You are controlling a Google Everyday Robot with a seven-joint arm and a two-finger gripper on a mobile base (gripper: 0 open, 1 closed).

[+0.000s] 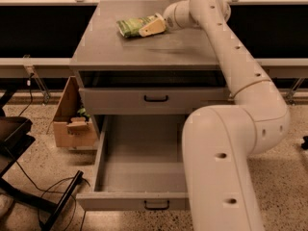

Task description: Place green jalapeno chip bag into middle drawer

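The white arm (219,177) fills the near right, its thick lower link rising in front of the cabinet (144,49) and covering the right part of its front. At the elbow (262,114), off the cabinet's right side, it folds back. A slimmer link climbs up and left to the cabinet's back right corner. There the wrist (180,14) turns left and slightly down. The tan gripper (151,27) points left, low over the back middle of the cabinet top.
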